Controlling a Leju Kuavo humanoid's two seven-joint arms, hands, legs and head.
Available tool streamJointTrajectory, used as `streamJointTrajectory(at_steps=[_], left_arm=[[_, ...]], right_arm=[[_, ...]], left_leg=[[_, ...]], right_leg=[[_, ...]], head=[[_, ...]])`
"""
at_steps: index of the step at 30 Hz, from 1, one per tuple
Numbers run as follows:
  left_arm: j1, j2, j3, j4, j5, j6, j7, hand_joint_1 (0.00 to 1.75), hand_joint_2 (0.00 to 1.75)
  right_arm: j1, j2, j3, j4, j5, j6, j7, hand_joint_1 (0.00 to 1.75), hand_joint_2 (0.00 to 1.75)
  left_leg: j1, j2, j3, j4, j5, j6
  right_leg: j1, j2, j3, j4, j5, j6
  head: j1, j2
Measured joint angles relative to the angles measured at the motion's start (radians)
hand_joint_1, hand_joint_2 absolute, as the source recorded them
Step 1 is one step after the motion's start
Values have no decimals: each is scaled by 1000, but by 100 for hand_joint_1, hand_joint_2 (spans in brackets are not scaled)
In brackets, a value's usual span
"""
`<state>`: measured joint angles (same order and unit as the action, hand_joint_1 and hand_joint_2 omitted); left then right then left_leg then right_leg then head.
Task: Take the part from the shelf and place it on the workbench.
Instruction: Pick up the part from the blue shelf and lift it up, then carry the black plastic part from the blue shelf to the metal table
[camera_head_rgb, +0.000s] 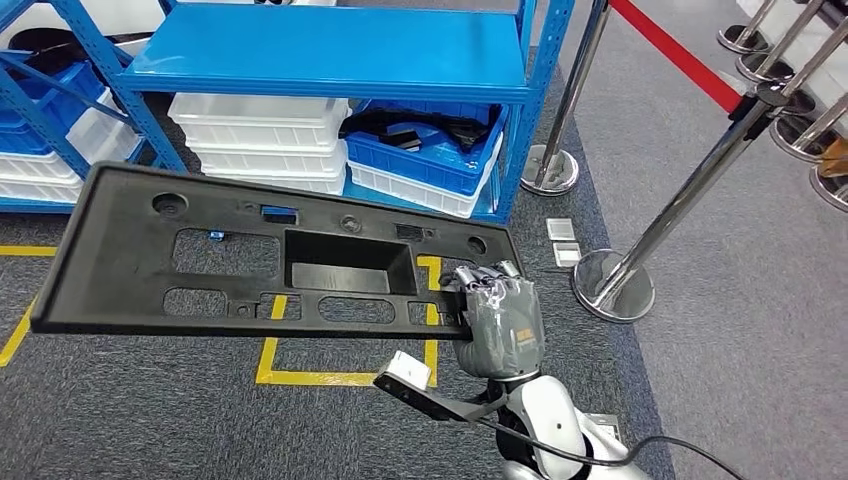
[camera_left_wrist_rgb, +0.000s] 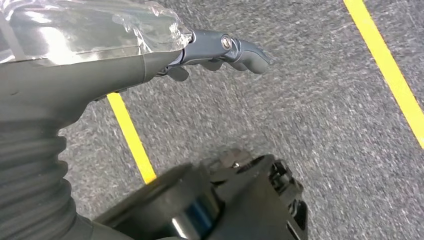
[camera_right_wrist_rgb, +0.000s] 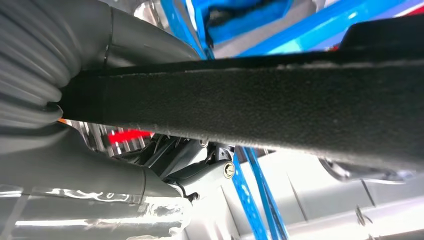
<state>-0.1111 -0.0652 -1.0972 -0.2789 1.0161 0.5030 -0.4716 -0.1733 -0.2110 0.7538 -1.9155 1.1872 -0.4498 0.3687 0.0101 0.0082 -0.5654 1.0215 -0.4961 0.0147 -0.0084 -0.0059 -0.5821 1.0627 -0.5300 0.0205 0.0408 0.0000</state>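
Right robot hand (camera_head_rgb: 500, 318) grips black part (camera_head_rgb: 200, 270) before shelf (camera_head_rgb: 330, 50)

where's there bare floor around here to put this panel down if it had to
Bare grey carpet lies right of the stanchion base, and inside the yellow floor outline under the black panel held by the right hand. Under the blue shelf it is crowded with white bins and a blue bin.

**Factory storeroom floor**

You are looking at an industrial storage area: blue steel shelving (camera_head_rgb: 330, 50) holds stacked white bins (camera_head_rgb: 262, 140) and a blue crate (camera_head_rgb: 440, 155), yellow lines (camera_head_rgb: 345, 375) mark grey carpet (camera_head_rgb: 740, 300), and chrome stanchions (camera_head_rgb: 640, 245) carry a red belt (camera_head_rgb: 675, 50).
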Motion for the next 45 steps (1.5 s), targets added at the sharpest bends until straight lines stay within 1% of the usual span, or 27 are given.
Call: streamJointTrajectory(at_steps=[3, 4, 5, 6, 8, 10, 13, 15, 18, 20, 21, 23, 25, 26, 28, 30, 31, 33, 34, 35, 36, 37, 39, 40, 42, 44, 45], left_arm=[[-5, 0, -1, 0, -3, -1, 1, 0, 175], [-5, 0, -2, 0, -3, -1, 2, 0, 175], [-5, 0, -2, 0, -4, -1, 3, 0, 175], [-6, 0, -3, 0, -5, -1, 4, 0, 175], [-9, -2, -5, 0, -7, -1, 5, 0, 175], [-17, -4, -8, 0, -10, -2, 6, 0, 175], [-23, -6, -12, 0, -12, -3, 7, 0, 175], [-23, -5, -13, 0, -13, -4, 9, 0, 175], [-25, -5, -14, 0, -15, -7, 13, 0, 175], [-24, -5, -15, 0, -16, -11, 15, 0, 175], [-24, -5, -15, 0, -17, -11, 16, 0, 175], [-24, -5, -16, 0, -19, -12, 17, 0, 175], [-27, -5, -16, 0, -20, -12, 17, 0, 175], [-28, -5, -16, 0, -21, -12, 17, 0, 175], [-27, -5, -16, 0, -21, -12, 18, 0, 175], [-27, -5, -17, 0, -21, -12, 18, 0, 175], [-28, -5, -17, 0, -21, -12, 18, 0, 175], [-28, -6, -17, 0, -20, -12, 18, 0, 175], [-28, -6, -17, 0, -20, -12, 18, 0, 175], [-27, -6, -17, 0, -19, -12, 18, 0, 175], [-26, -6, -17, 1, -17, -12, 18, 0, 175], [-26, -6, -17, 1, -15, -12, 18, 0, 175], [-27, -6, -17, 1, -13, -12, 18, 0, 175], [-28, -7, -17, 1, -12, -12, 18, 0, 175], [-27, -7, -17, 1, -11, -12, 17, 0, 175], [-24, -7, -17, 1, -10, -11, 16, 0, 175], [-23, -7, -17, 1, -10, -11, 16, 0, 175]], right_arm=[[15, -3, -13, -3, -20, -18, -5, 175, 175], [22, -4, -18, -4, -18, -23, -6, 175, 175], [29, -5, -23, -5, -14, -27, -6, 175, 175], [35, -6, -27, -7, -8, -28, -6, 175, 175], [41, -9, -36, -14, 4, -27, -6, 175, 175], [47, -10, -45, -22, 15, -24, -3, 175, 175], [55, -12, -54, -29, 28, -22, 3, 175, 175], [58, -12, -59, -32, 35, -18, 6, 175, 175], [63, -13, -65, -36, 38, -13, 9, 175, 175], [65, -13, -68, -37, 41, -9, 9, 175, 175], [67, -13, -69, -37, 42, -7, 9, 175, 175], [68, -13, -71, -37, 45, -5, 9, 175, 175], [68, -13, -73, -39, 48, -4, 10, 175, 175], [68, -13, -73, -40, 49, -3, 11, 175, 175], [68, -13, -73, -41, 50, 0, 11, 175, 175], [67, -13, -74, -42, 51, 3, 12, 175, 175], [67, -13, -75, -43, 51, 5, 12, 175, 175], [67, -13, -75, -43, 52, 8, 12, 175, 175], [68, -13, -75, -43, 52, 9, 12, 175, 175], [68, -13, -74, -43, 52, 11, 12, 175, 175], [68, -13, -74, -43, 51, 13, 12, 175, 175], [68, -14, -75, -43, 51, 14, 11, 175, 175], [67, -14, -74, -43, 50, 16, 10, 175, 175], [66, -14, -74, -43, 49, 17, 10, 175, 175], [64, -14, -74, -44, 47, 19, 8, 175, 175], [60, -14, -74, -44, 43, 22, 8, 175, 175], [58, -14, -74, -44, 42, 23, 7, 175, 175]], left_leg=[[-1, 1, -7, -2, 7, 11], [-2, 2, -10, -2, 8, 12], [-3, 1, -11, -1, 9, 12], [-4, -2, -11, 0, 9, 12], [-5, -9, -13, 3, 11, 10], [-5, -19, -20, 7, 14, 2], [-3, -34, -30, 8, 22, -17], [-3, -34, -42, 38, -1, -29], [1, -26, -113, 208, -96, -44], [3, -23, -141, 284, -117, -49], [3, -20, -128, 266, -100, -50], [3, 5, -59, 138, -39, -46], [-2, 37, -6, 24, -1, -36], [-5, 44, 0, 4, 2, -30], [-7, 30, -4, -2, 7, -17], [-4, 16, -7, -9, 15, -2], [-2, 9, -8, -12, 19, 5], [-1, -7, -13, -12, 23, 11], [-1, -16, -15, -12, 24, 11], [-1, -26, -16, -11, 25, 11], [-1, -37, -17, -9, 26, 11], [-1, -48, -16, -7, 26, 10], [-1, -70, -19, -1, 25, 5], [-1, -81, -23, 3, 26, -1], [0, -100, -34, 5, 31, -15], [2, -112, -40, 6, 34, -27], [1, -100, -46, 20, 25, -33]], right_leg=[[-2, 1, -75, 180, -99, 8], [-2, 1, -96, 231, -114, 9], [-2, 1, -101, 248, -110, 8], [-2, 3, -85, 223, -87, 5], [-1, 22, -17, 90, -21, -5], [1, 46, 30, -17, 10, -13], [3, 41, 35, -43, 16, -22], [-3, 25, 36, -53, 25, -33], [-5, -4, 34, -56, 30, -42], [-4, -22, 32, -54, 30, -42], [-4, -32, 31, -53, 30, -41], [-4, -48, 33, -51, 27, -37], [1, -61, 33, -46, 23, -29], [4, -68, 33, -44, 22, -25], [5, -81, 34, -45, 22, -15], [0, -63, 26, -23, 0, -4], [-2, -44, 11, 14, -27, 0], [-4, -9, -44, 143, -98, 5], [-4, -3, -72, 205, -122, 6], [-5, 0, -87, 239, -126, 7], [-5, 2, -82, 233, -110, 6], [-5, 7, -60, 189, -77, 4], [-8, 42, 5, 49, -11, -2], [-8, 62, 26, -1, 5, -4], [-6, 78, 36, -34, 8, -9], [-7, 56, 36, -39, 14, -20], [-9, 44, 36, -43, 18, -26]], head=[[20, 0], [25, 0], [29, 0], [32, 0], [38, 0], [36, 0], [34, 0], [28, 0], [3, 0], [-8, 0], [-12, 0], [-20, 0], [-24, 0], [-24, 0], [-20, 0], [-16, 0], [-12, 0], [1, 0], [8, 0], [13, 0], [17, 0], [21, 0], [28, 0], [30, 0], [27, 0], [25, 0], [21, 0]])
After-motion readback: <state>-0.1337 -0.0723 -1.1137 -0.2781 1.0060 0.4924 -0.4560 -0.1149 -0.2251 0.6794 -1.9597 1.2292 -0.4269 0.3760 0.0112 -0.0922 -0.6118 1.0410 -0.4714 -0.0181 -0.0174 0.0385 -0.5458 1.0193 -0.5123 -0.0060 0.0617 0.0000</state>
